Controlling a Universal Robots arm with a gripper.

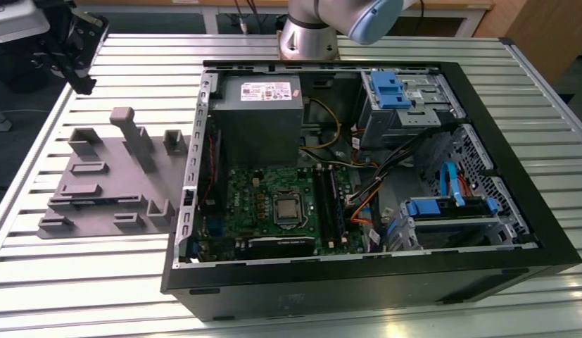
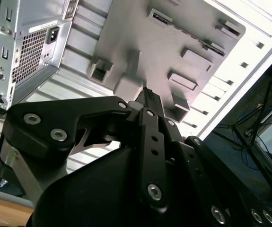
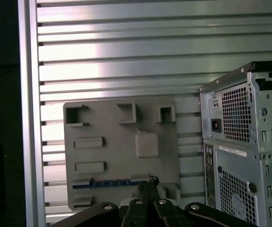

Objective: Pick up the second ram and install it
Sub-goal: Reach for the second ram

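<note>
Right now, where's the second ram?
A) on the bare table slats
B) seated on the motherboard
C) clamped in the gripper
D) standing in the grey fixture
D: in the first wrist view the second ram stands on its long side along one edge of the grey fixture, not in the gripper.

the white label [image 1: 268,91] on the power supply [image 1: 257,123] cannot be read.

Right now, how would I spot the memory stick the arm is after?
Beside the open computer case, on the exterior view's left, lies a grey tray of upright blocks. In the first wrist view, the memory stick is the thin blue strip on that tray, amid plain grey blocks.
</note>
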